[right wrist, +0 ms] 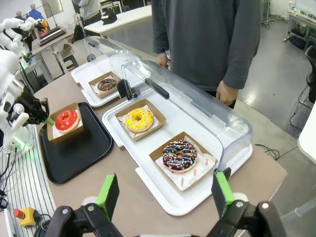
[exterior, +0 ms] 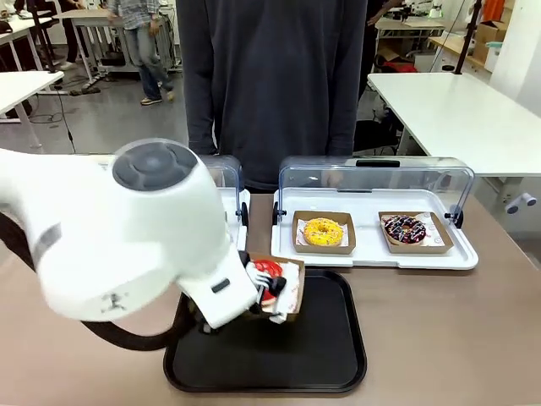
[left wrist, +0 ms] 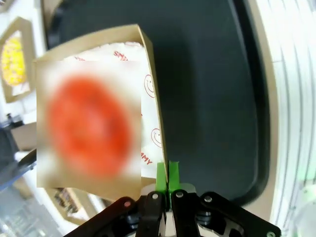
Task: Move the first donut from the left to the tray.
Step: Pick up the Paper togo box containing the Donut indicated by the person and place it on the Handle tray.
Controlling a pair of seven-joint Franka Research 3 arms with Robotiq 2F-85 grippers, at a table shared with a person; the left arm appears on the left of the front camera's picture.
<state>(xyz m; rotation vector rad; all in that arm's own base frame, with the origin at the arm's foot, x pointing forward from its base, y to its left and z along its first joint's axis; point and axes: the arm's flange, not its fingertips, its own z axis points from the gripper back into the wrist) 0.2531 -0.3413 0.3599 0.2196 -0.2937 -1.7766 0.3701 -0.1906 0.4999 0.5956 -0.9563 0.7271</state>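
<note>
Grip: left gripper (left wrist: 168, 174) is clamped on the rim of the small brown cardboard tray (left wrist: 152, 89) – green pads pressed together with the cardboard wall between them.
Donut: first donut from the left (right wrist: 66, 119), red-iced, sits in that cardboard tray on its white paper; in the left wrist view it lies off to one side of the fingers, not between them.
Height: cardboard tray looks tilted and held above the black tray (exterior: 330, 347) in the front view – whether any corner touches, I cannot tell.
Key relation: black tray lies directly beneath and beyond the load, so the coming move is likely downward, hardly sideways.
Attitude: held by one wall only, the cardboard tray hangs out from the fingers; levelling it before release would seem wise.
Right gripper (right wrist: 163, 195): fingers spread wide, holding nothing, well away over the near table edge.
Nearer arm: left, plainly.
Others: yellow donut (exterior: 323, 230) and sprinkled donut (exterior: 406, 228) rest in the white tray (exterior: 372, 255) with its clear lid open.
</note>
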